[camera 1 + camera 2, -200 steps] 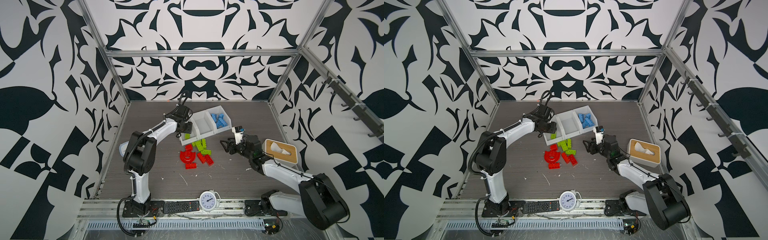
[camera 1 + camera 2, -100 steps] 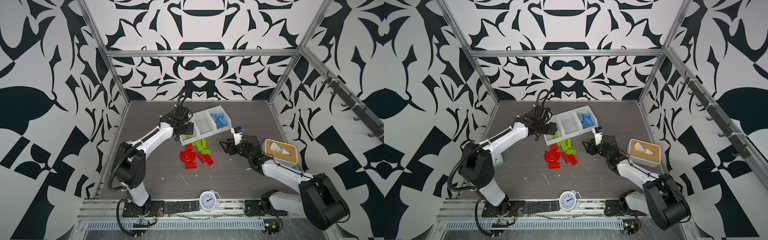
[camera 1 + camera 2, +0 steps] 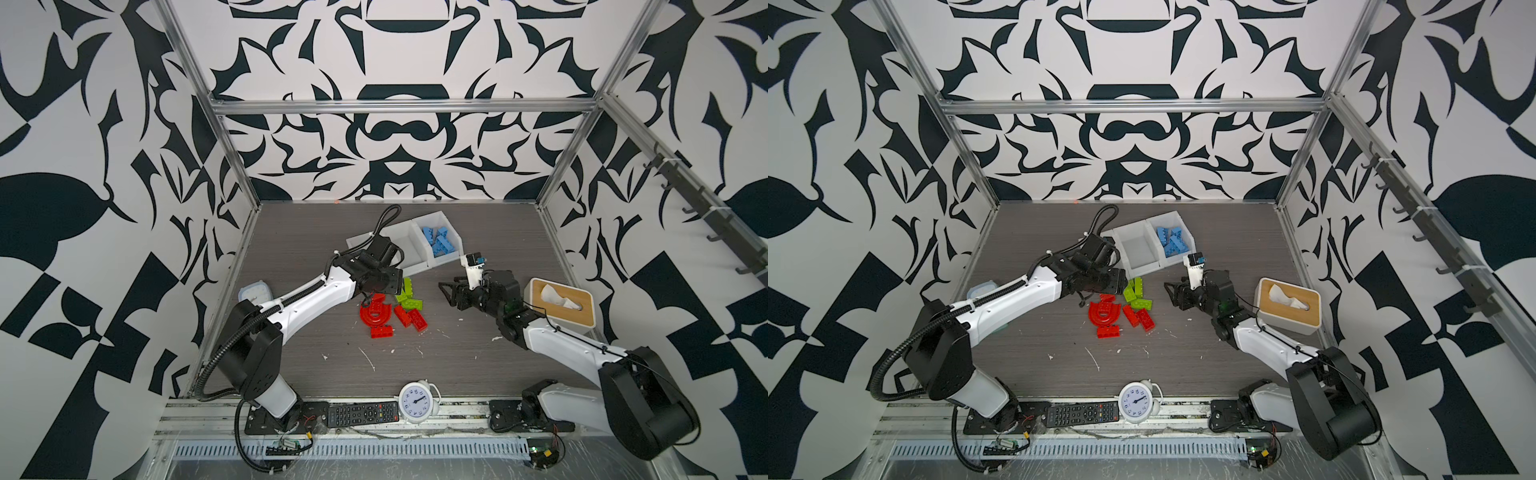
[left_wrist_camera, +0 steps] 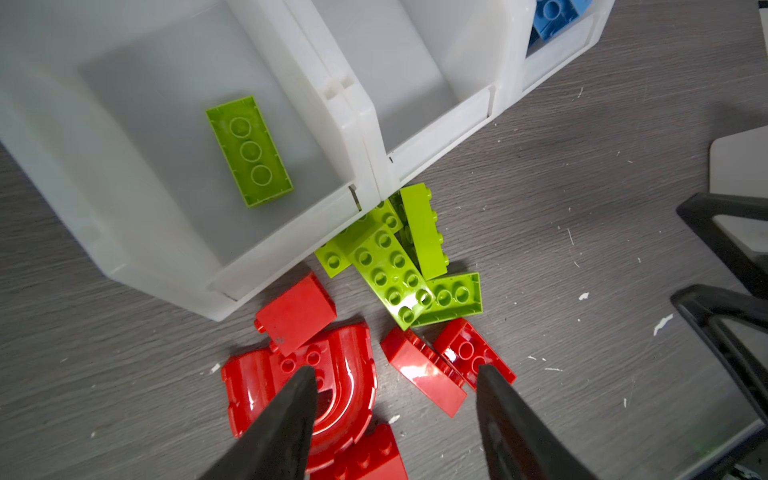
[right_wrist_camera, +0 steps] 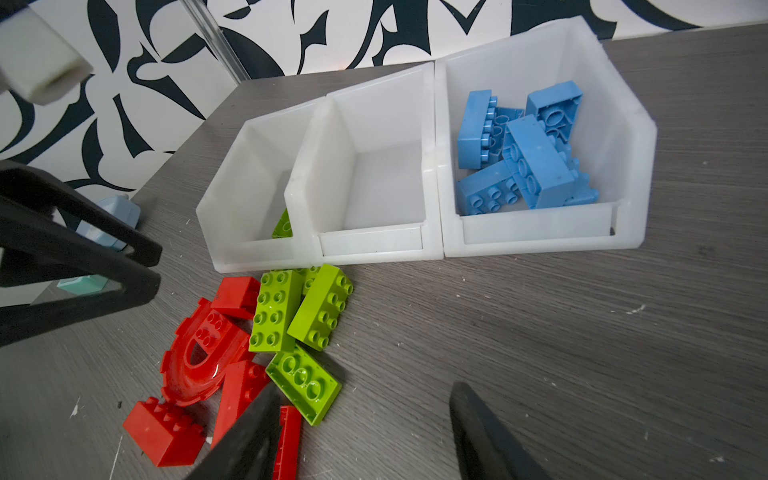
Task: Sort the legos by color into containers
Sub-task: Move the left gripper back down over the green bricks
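Grey wood-grain tabletop (image 3: pixel 299 241), flecked with white scraps, is carrying everything. Black-and-white patterned walls (image 3: pixel 395 145) on a metal frame (image 3: pixel 399 106) are closing it in. Two arms are reaching in from the near edge. Three joined white containers (image 5: pixel 374 243) are standing toward the back. One tissue box (image 3: pixel 559 309) is sitting at the right, and one clock (image 3: pixel 415 401) and one remote (image 3: pixel 360 413) are lying along the near edge.

The left gripper (image 4: pixel 395 372) is hovering just in front of the containers, over the red legos. Its jaws are standing apart with nothing between them. In the left wrist view one finger is overlapping the arch (image 4: pixel 357 361) and the other a red brick; whether either is touching I cannot tell. The right gripper (image 3: pixel 446 293) is hanging over bare tabletop to the right of the loose pile, near the front of the rightmost container, jaws apart and holding nothing.

Four green legos (image 4: pixel 390 278) are lying on the tabletop against the containers' front, and a fifth (image 4: pixel 248 151) is lying studs-down in the leftmost container. Five red legos (image 4: pixel 295 313), counting the arch, are lying just beside the green ones. The blue legos (image 5: pixel 536 162), at least four, are piled in the rightmost container.
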Available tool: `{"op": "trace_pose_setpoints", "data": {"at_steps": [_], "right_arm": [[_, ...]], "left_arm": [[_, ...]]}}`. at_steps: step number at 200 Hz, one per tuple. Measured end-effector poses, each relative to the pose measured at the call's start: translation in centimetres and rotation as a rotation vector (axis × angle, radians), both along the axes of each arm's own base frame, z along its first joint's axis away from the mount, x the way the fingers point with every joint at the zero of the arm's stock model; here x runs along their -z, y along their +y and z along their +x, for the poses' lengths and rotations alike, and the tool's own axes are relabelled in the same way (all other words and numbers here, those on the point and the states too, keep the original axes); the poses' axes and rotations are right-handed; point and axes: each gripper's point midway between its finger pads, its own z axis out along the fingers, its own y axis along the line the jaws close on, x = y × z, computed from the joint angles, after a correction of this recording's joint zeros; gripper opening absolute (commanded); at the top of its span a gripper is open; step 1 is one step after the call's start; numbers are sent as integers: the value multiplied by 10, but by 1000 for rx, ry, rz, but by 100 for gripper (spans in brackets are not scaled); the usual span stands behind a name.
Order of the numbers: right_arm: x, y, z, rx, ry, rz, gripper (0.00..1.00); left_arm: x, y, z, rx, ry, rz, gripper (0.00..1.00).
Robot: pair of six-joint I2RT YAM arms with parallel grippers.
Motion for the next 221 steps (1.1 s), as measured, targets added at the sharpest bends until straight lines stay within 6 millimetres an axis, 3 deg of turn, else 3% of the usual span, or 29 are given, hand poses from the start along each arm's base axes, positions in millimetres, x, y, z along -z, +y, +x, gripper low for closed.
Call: {"op": "trace_pose_setpoints", "data": {"at_steps": [154, 221], "right_arm": [[3, 3, 0, -11, 10, -7, 67], [6, 6, 0, -24, 21, -11, 67]], "left_arm": [[71, -19, 11, -2, 107, 63, 65], [80, -26, 19, 2, 114, 74, 63]]}}
